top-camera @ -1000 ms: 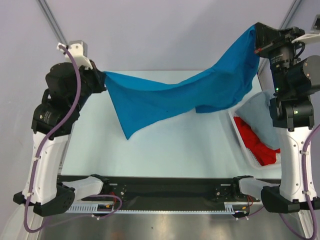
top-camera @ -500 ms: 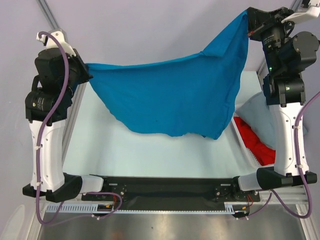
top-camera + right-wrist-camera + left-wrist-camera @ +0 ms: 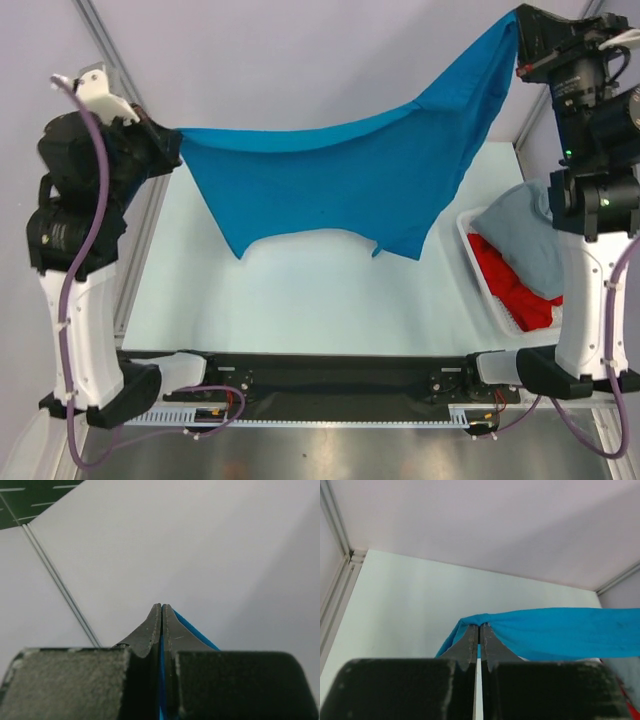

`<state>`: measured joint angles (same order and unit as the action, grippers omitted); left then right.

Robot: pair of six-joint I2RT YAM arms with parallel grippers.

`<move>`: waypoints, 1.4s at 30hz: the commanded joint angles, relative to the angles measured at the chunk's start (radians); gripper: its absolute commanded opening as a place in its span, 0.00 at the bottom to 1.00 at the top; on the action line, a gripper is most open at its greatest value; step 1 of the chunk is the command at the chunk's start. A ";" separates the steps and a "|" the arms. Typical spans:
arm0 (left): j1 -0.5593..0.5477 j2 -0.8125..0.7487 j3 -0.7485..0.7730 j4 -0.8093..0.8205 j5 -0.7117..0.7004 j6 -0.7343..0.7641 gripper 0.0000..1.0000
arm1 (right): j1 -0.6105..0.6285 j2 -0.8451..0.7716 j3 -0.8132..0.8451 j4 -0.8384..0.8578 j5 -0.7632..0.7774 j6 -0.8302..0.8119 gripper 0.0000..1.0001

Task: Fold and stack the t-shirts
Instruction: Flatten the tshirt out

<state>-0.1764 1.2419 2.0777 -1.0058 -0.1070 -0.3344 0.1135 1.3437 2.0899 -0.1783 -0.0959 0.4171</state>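
Note:
The bright blue t-shirt [image 3: 350,180] hangs spread in the air between my two grippers, above the table. My left gripper [image 3: 175,142] is shut on its left corner; in the left wrist view the cloth [image 3: 560,632] drapes over the closed gripper [image 3: 480,626]. My right gripper [image 3: 518,25] is shut on its right corner, held higher; in the right wrist view a blue strip [image 3: 195,630] shows beside the closed gripper [image 3: 162,606]. The pale grey-blue t-shirt [image 3: 525,235] and the red t-shirt [image 3: 505,280] lie crumpled in the white basket [image 3: 482,275] at right.
The pale table [image 3: 300,290] lies under the hanging shirt. The basket stands at the table's right edge beside the right arm's base. A frame post [image 3: 100,40] runs along the back left.
Both grippers have moved the blue shirt up and apart, stretching it wider. The left arm has shifted further left and the shirt's lower edge now hangs higher above the table.

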 commanded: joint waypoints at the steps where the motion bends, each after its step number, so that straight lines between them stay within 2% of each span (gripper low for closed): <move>1: 0.011 -0.119 0.013 0.094 0.089 0.006 0.00 | -0.005 -0.123 0.016 0.042 -0.011 -0.020 0.00; 5: 0.011 -0.249 -0.054 0.150 0.130 0.032 0.00 | -0.005 -0.239 -0.042 0.062 -0.031 -0.006 0.00; 10: 0.012 -0.389 -0.070 0.164 0.155 0.052 0.00 | -0.005 -0.391 -0.125 0.092 -0.065 0.031 0.00; 14: 0.011 -0.466 -0.094 0.179 0.173 0.074 0.00 | -0.005 -0.454 -0.152 0.094 -0.100 0.084 0.00; 19: 0.011 -0.510 -0.111 0.182 0.130 0.087 0.00 | -0.005 -0.462 -0.168 0.128 -0.143 0.143 0.00; 25: 0.011 -0.496 -0.246 0.233 0.080 0.074 0.00 | -0.006 -0.350 -0.209 0.143 -0.171 0.175 0.00; 29: 0.011 -0.480 -0.478 0.279 -0.035 0.077 0.00 | -0.005 -0.266 -0.315 0.169 -0.192 0.192 0.00; 32: 0.011 -0.447 -0.659 0.341 -0.105 0.068 0.00 | -0.002 -0.196 -0.421 0.259 -0.214 0.206 0.00; 35: 0.011 -0.385 -0.784 0.436 -0.138 0.057 0.00 | 0.015 -0.117 -0.540 0.327 -0.205 0.169 0.00; 36: 0.015 -0.369 -0.888 0.517 -0.152 0.051 0.01 | 0.024 -0.098 -0.568 0.347 -0.199 0.154 0.00; 39: 0.040 -0.209 -1.027 0.631 -0.190 0.022 0.00 | 0.037 0.053 -0.692 0.481 -0.179 0.120 0.00; 42: 0.083 -0.072 -1.050 0.735 -0.136 -0.005 0.00 | 0.037 0.187 -0.693 0.534 -0.177 0.104 0.00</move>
<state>-0.1406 1.0931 1.0458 -0.4618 -0.2317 -0.2981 0.1452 1.4574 1.3903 0.1665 -0.2859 0.5659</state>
